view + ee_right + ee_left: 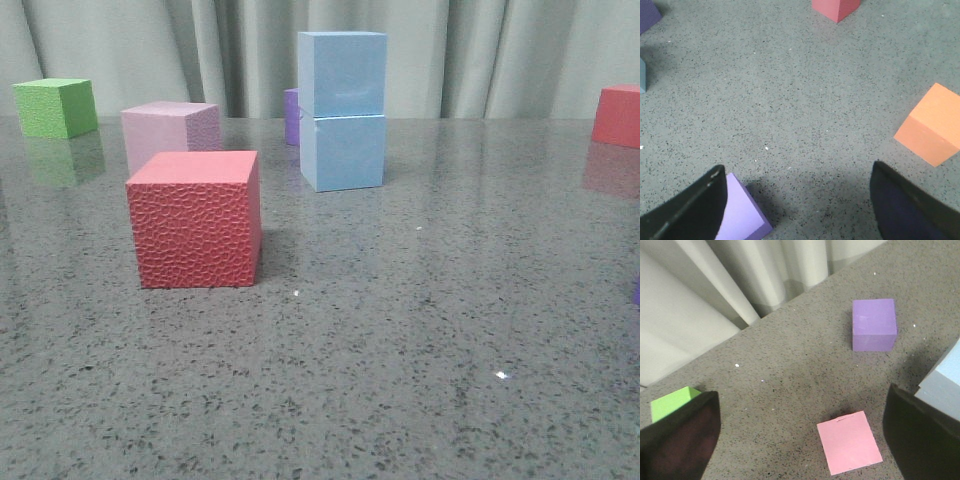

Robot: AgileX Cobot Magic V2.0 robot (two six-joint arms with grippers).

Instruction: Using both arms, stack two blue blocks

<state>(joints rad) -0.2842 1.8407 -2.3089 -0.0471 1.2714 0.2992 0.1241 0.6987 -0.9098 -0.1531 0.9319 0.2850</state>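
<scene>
upper centre of the front view: one blue block [342,73] sits stacked on the other blue block [343,152]. left gripper [802,437] and right gripper [797,207] both gape wide, holding nothing.

I see the two blue blocks stacked far back on the table, slightly right of centre from the front. The lower blue block [343,153] sits flat on the grey speckled surface. The upper blue block [342,73] rests squarely on top of it, touching, upright, edges nearly flush. Both are pale sky-blue, smooth-faced cubes of equal size. My left wrist camera catches only a corner of the stack.
</scene>
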